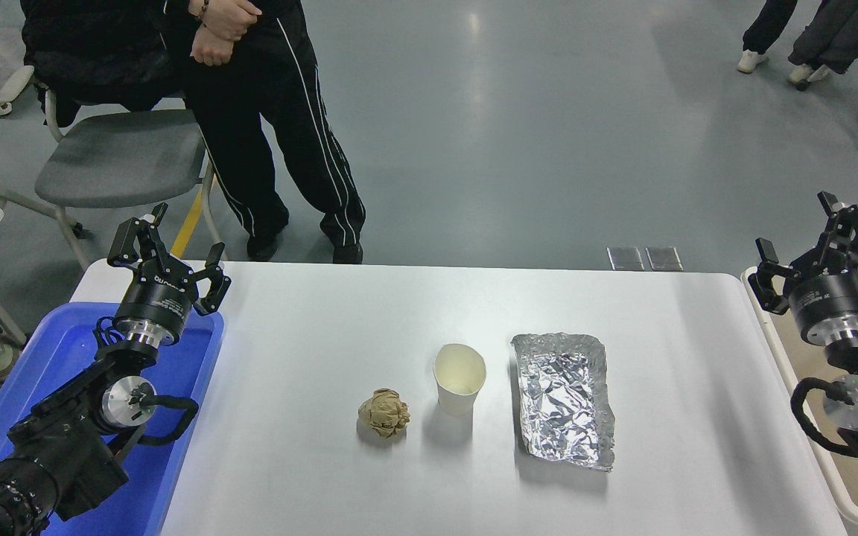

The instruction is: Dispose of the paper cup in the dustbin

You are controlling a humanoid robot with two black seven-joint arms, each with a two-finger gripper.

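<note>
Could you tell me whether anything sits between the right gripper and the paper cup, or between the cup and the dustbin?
Yes. The foil tray lies on the table right of the upright paper cup, between it and both the right gripper and the dustbin at the right edge. It is low, so passing over it looks feasible.

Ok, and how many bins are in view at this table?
2. The blue bin sits at the table's left edge under the parked left gripper. The dustbin, beige, stands at the right edge under the right gripper, partly cut off by the frame.
</note>
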